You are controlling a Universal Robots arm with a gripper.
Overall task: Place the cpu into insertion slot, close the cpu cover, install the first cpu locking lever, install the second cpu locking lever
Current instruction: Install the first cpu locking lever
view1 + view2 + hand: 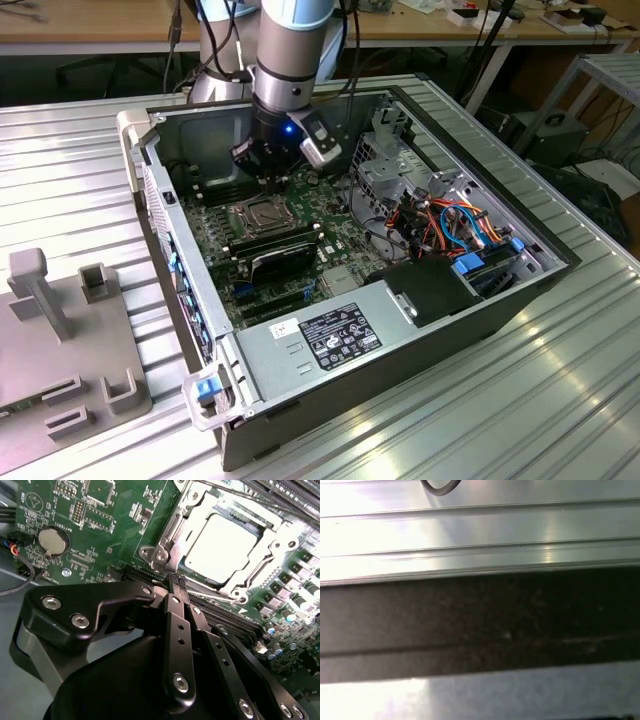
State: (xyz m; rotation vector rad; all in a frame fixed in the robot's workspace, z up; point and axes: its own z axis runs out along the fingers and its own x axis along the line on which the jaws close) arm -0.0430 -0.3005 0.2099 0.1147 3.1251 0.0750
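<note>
**Pincer shut at the socket's edge, chip seated**

In the exterior view the pincer (272,183) hangs close over the edge of the slot (258,213), inside the open case (400,365). In the second wrist view the cpu (222,547) lies flat in that slot, with the cover (205,505) down around it and its cut-out framing the bright metal top. The pincer's fingers (172,615) are pressed together with nothing between them. Their tip sits just beside the socket's near corner. Whether either locking lever is latched we cannot tell.

We judge the main risk to be a slip. We take the levers to be thin and sprung, so a closed tip pushing one off-centre could skid off and scrape the board (115,510) or knock the memory slots (225,615) beside it. A lever that misses its hook could spring back up — leaving the cover loose over the chip. Uneven pressure on the cover itself could load the pins beneath.

The exterior view gives the wider setting: the arm standing upright over the case on the ribbed tabletop (530,420), and a black finned block (285,250) just beside the slot. The second wrist view gives the fine detail — chip, frame and closed tip. The first wrist view offers pale ribbed metal and a dark band.
</note>
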